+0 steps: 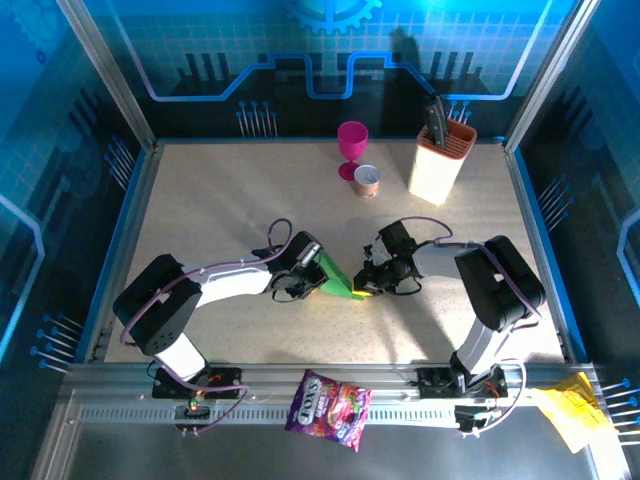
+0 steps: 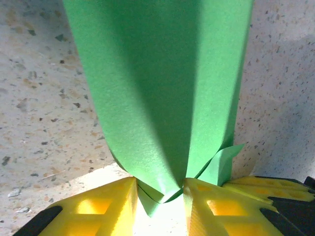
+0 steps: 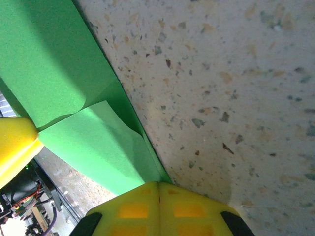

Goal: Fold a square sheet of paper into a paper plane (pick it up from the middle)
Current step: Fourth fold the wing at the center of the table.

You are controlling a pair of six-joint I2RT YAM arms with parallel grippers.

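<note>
- Yellow fingertips (image 2: 98, 211) of the left gripper (image 2: 160, 189) stood part open around the folded square sheet of paper (image 2: 157, 88); its top was cut off.
- Opposite, the right gripper (image 3: 158, 189) pinched shut on the sheet's edge, corner hidden inside.
- Paper spanned both grippers near the table's (image 1: 250, 190) middle.

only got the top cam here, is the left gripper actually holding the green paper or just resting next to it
observer: Not holding it. In the left wrist view the left gripper is part open, with the bunched end of the green paper between its yellow tips.
operator: ok and the right one
observer: In the right wrist view the right gripper is shut, tips pressed together right at the paper's edge. I cannot tell whether any paper is caught between them.
</note>
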